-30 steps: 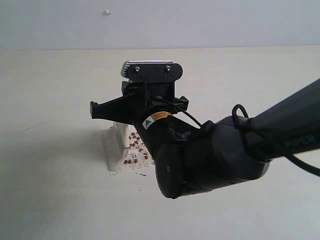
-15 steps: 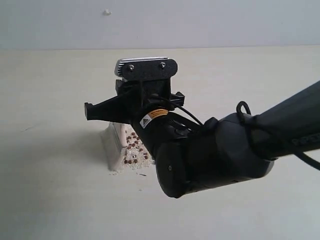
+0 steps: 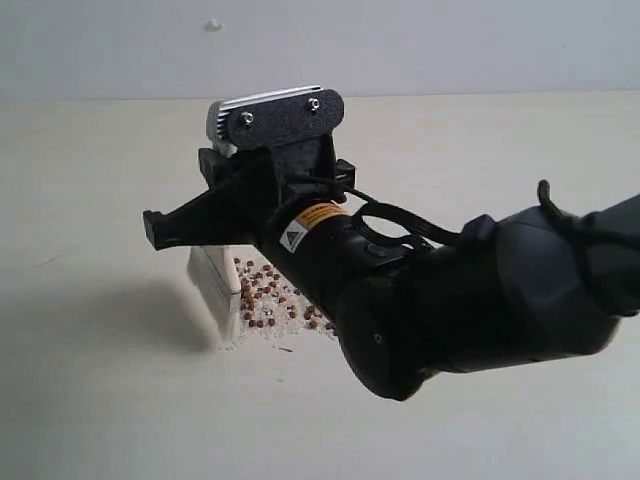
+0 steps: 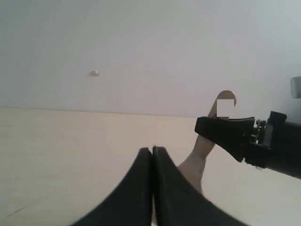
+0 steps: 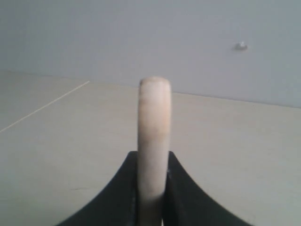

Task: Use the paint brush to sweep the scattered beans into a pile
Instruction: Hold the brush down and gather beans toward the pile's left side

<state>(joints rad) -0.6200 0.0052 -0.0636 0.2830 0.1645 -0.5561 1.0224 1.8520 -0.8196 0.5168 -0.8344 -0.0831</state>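
The paint brush stands nearly upright, its off-white bristles (image 3: pixel 215 292) a little above the table just left of the beans (image 3: pixel 272 300). These small reddish-brown beans lie mixed with pale crumbs in a loose patch. My right gripper (image 3: pixel 165 228) is shut on the brush's cream handle (image 5: pixel 154 122), whose rounded end sticks up between the black fingers (image 5: pixel 181 183). The exterior view hides the handle behind the gripper body. My left gripper (image 4: pixel 152 149) is shut and empty, well above the table. From there the brush handle (image 4: pixel 221 106) shows in the right gripper (image 4: pixel 225 134).
The pale cream table (image 3: pixel 90 400) meets a grey wall with a small white speck (image 3: pixel 213 24). The bulky black right arm (image 3: pixel 470 300) covers the table right of the beans. A tiny dark mark (image 3: pixel 287 349) lies below the patch.
The right arm has shifted left and nearer the camera, carrying the brush. The bristles have moved left, uncovering more beans on their right side.
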